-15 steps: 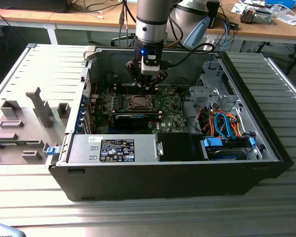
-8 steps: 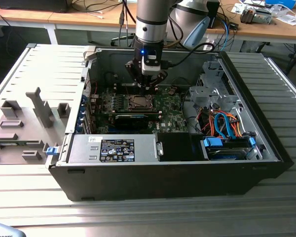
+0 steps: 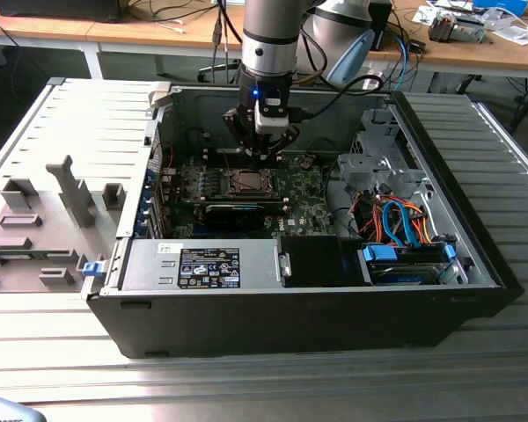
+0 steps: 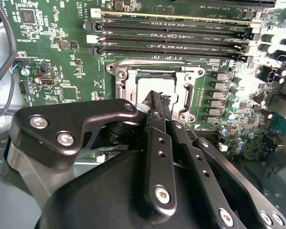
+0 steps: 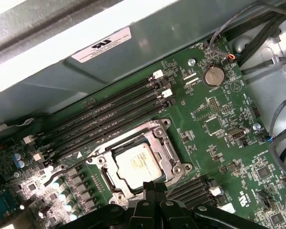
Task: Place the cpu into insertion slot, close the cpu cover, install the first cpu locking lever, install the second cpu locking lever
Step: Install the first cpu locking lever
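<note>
A big open computer case (image 3: 299, 299) lies on its side on a grey counter (image 3: 273, 378). The exterior view shows the whole case, with the silver robot arm (image 3: 268, 40) coming down into it from above. That view also shows a bunch of orange and blue wires (image 3: 405, 224) at the exterior view's right, and a grey tray of holders (image 3: 44, 220) beside the case at the exterior view's left.

Inside the case lies a green board (image 5: 214, 119). Both wrist views look at it from close up. The first wrist view shows a round silver battery (image 5: 212, 75) on the board. Long black slots (image 4: 176, 40) run beside the metal frame (image 5: 138, 164).

The cpu (image 5: 137, 162) sits flat inside that frame, in its slot. Its silver top shows well in the first wrist view. In the second wrist view the black claw (image 4: 155, 102) covers part of it.

The claw hangs just above the cpu, its fingers pressed together and pinching nothing.
</note>
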Tool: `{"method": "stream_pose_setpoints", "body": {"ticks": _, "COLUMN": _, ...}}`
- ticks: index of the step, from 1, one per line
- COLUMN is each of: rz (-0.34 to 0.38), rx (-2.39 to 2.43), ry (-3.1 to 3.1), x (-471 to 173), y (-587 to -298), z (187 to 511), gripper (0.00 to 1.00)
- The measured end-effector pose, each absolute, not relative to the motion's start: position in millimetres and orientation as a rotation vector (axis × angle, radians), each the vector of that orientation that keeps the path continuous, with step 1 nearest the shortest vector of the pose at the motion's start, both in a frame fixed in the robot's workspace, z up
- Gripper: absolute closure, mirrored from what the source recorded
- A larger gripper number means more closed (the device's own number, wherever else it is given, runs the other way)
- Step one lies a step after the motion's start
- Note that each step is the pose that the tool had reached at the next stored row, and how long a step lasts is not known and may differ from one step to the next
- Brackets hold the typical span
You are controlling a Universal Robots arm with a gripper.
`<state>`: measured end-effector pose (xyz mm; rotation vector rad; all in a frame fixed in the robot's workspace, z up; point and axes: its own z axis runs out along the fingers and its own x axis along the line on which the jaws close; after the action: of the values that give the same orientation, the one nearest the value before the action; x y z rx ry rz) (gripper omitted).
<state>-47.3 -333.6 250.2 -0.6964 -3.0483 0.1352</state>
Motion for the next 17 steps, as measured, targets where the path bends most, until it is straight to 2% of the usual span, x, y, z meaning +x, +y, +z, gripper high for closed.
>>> {"method": "stream_pose_setpoints", "body": {"ticks": 17, "rz": 0.136, "rx": -0.523, "ry": -3.088, "x": -47.3, "y": -333.6, "z": 250.2, "gripper": 0.89}}
